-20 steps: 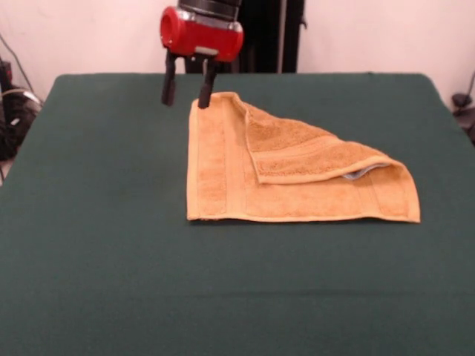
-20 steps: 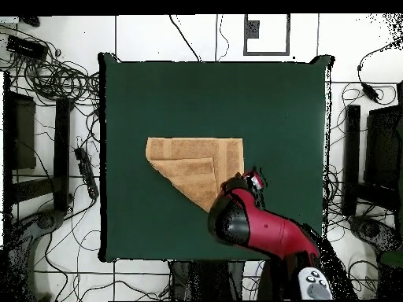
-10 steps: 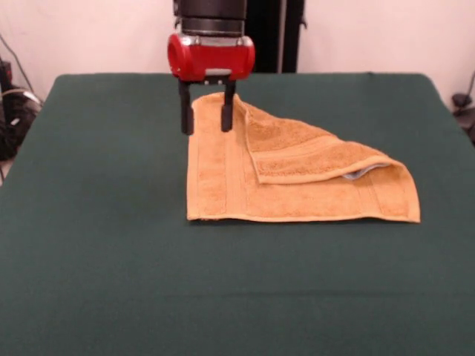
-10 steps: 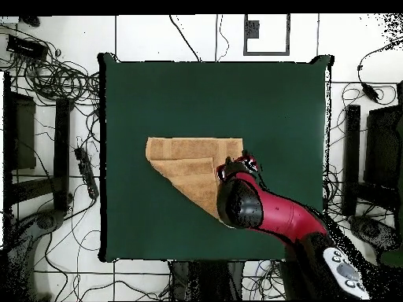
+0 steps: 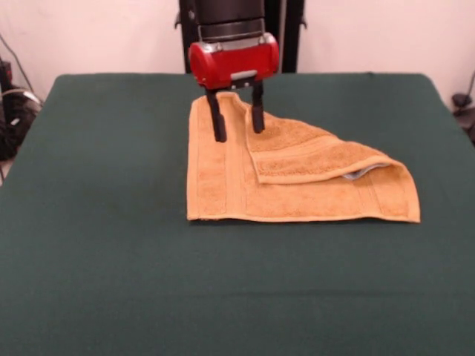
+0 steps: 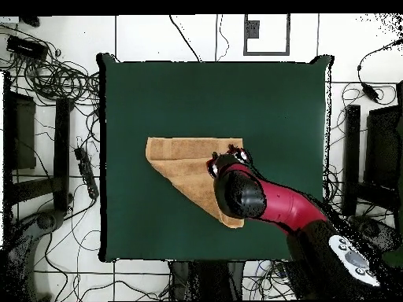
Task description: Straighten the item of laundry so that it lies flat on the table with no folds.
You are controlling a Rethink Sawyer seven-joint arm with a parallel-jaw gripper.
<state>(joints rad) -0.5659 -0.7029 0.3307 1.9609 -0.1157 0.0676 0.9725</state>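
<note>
Bench (image 5: 104, 282) (image 6: 157, 94): large, rectangular, dark green cloth cover; one orange-tan towel (image 5: 223, 193) (image 6: 177, 157) lies on it near centre, one corner folded over itself; rest of surface bare green.

One towel (image 5: 297, 178) — one green table (image 5: 111, 282) — one red-black arm (image 6: 283, 208), one gripper (image 5: 237, 124).

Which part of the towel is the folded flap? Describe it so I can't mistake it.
On the green table lies one orange-tan towel, with the open hand over its far corner. The flap is the raised triangular layer on the towel's right half in the front view. Its banded edge runs diagonally, unlike the flat single layer beside it.
</note>
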